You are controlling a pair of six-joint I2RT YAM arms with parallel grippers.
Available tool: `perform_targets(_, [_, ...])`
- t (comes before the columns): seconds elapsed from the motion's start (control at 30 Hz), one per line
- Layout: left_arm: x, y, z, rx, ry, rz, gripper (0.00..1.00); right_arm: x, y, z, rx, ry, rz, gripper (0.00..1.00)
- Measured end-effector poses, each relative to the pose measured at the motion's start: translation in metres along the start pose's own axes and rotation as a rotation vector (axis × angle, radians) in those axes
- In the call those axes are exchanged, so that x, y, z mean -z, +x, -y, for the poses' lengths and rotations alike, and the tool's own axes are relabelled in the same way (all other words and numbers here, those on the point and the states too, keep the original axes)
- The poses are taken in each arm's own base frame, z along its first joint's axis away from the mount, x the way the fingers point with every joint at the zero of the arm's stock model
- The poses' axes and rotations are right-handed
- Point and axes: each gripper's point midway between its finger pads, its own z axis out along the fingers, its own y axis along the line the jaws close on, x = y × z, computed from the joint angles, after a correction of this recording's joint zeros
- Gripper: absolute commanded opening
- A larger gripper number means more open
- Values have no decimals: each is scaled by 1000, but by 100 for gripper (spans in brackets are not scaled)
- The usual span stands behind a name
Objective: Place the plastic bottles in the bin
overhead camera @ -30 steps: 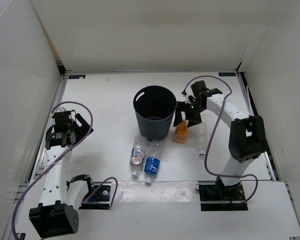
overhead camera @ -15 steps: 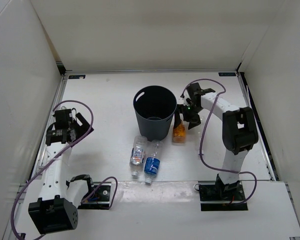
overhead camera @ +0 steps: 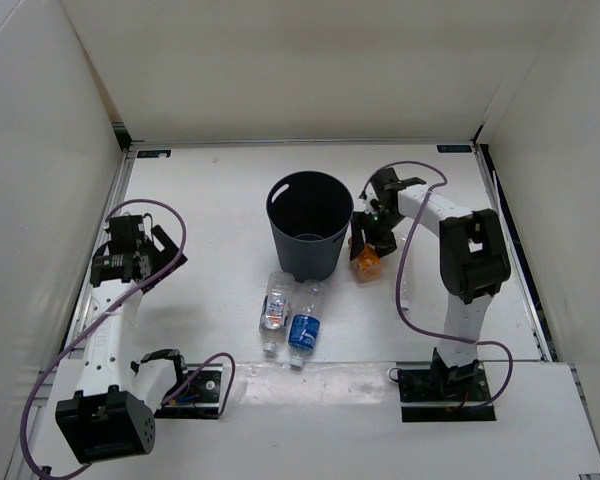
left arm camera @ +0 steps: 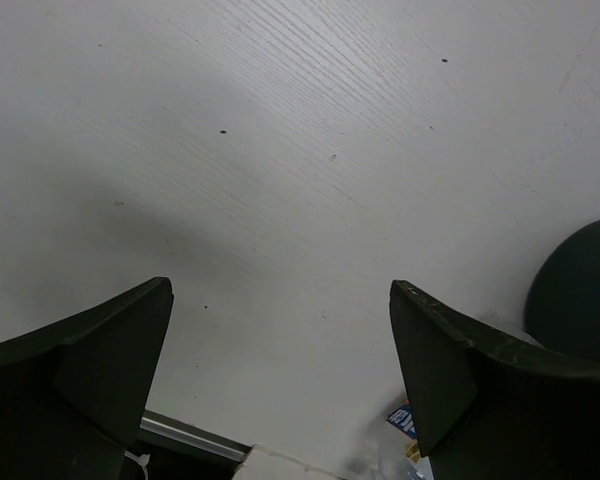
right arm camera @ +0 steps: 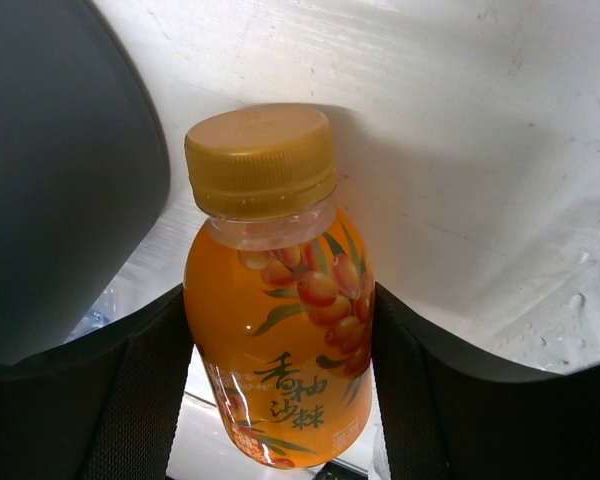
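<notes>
The short orange bottle (overhead camera: pixel 365 262) (right arm camera: pixel 280 330) with a yellow cap is just right of the bin (overhead camera: pixel 305 250), a dark round wastebasket. My right gripper (overhead camera: pixel 369 246) (right arm camera: pixel 280 310) is shut on the bottle, both fingers pressed flat against its sides. In the right wrist view the bin's wall (right arm camera: pixel 60 180) fills the left. Two clear bottles lie in front of the bin, one with a white-blue label (overhead camera: pixel 274 305), one with a blue label (overhead camera: pixel 303 330). A clear unlabelled bottle (overhead camera: pixel 404 285) shows faintly behind the right arm's cable. My left gripper (overhead camera: pixel 140 250) (left arm camera: pixel 280 300) is open over bare table at the left.
White walls close in the table on three sides. The right arm's purple cable (overhead camera: pixel 400 300) loops down beside the orange bottle. The left wrist view catches the bin's edge (left arm camera: pixel 580 290) and a scrap of blue label (left arm camera: pixel 400 420).
The right gripper's fingers have closed onto the orange bottle, and the right arm's elbow has swung in towards the bin. The left arm has barely moved.
</notes>
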Motion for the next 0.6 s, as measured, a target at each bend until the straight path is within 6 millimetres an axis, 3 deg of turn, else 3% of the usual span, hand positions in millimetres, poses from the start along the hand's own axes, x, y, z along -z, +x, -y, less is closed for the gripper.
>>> perform_targets(0.2, [2, 0, 0, 5, -3, -3, 100, 6, -10, 4, -15, -1, 27, 0])
perform_targets(0.33, [1, -1, 1, 24, -1, -1, 100, 27, -33, 8, -50, -3, 109, 0])
perform_targets(0.47, [-2, -2, 3, 46, 6, 11, 100, 80, -72, -3, -53, -16, 286, 0])
perform_targets(0.6, [-6, -5, 6, 59, 21, 30, 100, 160, -105, -36, 4, -21, 530, 0])
